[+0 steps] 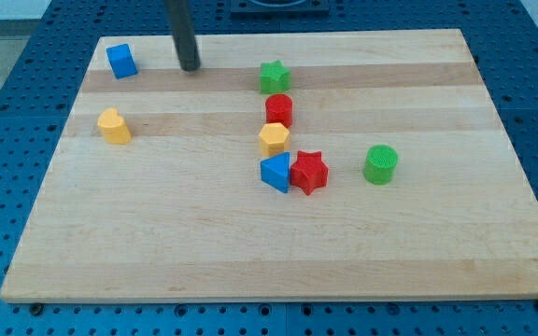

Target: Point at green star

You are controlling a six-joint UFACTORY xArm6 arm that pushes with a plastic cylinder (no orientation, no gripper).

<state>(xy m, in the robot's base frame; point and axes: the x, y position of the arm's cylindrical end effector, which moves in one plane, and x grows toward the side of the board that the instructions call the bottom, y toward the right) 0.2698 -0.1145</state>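
wooden board on blue pegboard table. rod from view's top, my tip on board near top edge, between blue cube and green star, touching neither. no claw on rig, nothing held. bare wood from tip to star. just below star: red cylinder, yellow hexagon, blue triangle touching red star. green cylinder right, yellow block left.

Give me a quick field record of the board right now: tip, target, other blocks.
tip: my tip near the view's top, left of centre
target: green star, to the tip's right, not touched
between: bare board
column below star: red cylinder, yellow block, blue block, red star
left side: blue cube, yellow block
right: green cylinder
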